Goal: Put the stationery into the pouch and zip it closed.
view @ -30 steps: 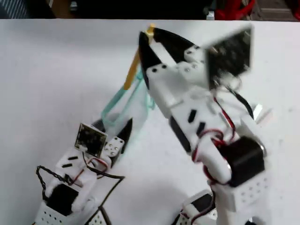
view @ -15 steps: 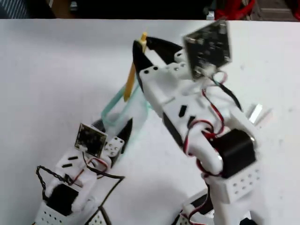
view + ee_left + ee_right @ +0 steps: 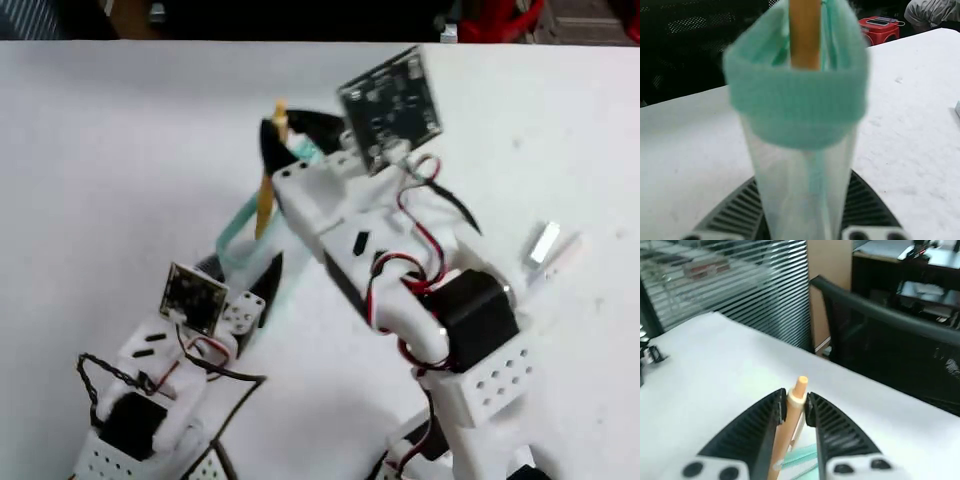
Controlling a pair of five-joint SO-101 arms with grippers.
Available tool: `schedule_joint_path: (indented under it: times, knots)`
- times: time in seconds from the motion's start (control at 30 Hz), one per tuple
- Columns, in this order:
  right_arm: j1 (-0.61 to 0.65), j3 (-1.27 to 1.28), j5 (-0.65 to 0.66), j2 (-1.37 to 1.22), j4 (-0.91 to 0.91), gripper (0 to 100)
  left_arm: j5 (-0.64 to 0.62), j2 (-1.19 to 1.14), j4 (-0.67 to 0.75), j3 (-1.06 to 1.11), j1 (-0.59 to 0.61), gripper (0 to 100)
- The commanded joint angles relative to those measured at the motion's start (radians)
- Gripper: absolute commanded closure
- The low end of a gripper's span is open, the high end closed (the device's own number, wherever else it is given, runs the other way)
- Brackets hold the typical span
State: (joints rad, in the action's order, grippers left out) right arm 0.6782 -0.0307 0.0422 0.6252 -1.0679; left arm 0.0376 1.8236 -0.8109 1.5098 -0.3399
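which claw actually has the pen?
The right claw: it is shut on the orange pen, whose end sticks out past the jaws. The left claw grips the teal-rimmed pouch instead.

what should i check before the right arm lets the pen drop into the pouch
1. Right gripper grip on the pen: ok, the jaws clamp it just below its top end.
2. Pouch held: ok, the left gripper is shut on the end away from the mouth.
3. Mouth open: ok, the teal rim gapes in a loop.
4. Pen lined up with the mouth: ok, in the left wrist view it passes behind the near rim.
5. How deep the tip sits: cannot tell.
6. Everything gathered: not ok, a small silver item, maybe stationery, lies on the table outside the pouch.
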Motion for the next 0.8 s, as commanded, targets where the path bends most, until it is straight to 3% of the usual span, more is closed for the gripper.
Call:
schedule_joint_path:
  times: [0.0,0.1,0.3,0.77]
  knots:
    - [0.031,-0.002,0.0,0.031,0.004,98.1,0.014,-0.002,0.025,-0.003,-0.007,86]
    - [0.031,0.005,0.0,0.031,0.001,95.9,0.014,-0.002,0.025,-0.003,-0.007,86]
    - [0.035,0.006,-0.008,0.024,-0.041,76.5,0.014,-0.002,0.025,-0.003,-0.007,86]
    - [0.035,0.006,-0.002,0.024,-0.042,79.6,0.014,-0.002,0.025,-0.003,-0.007,86]
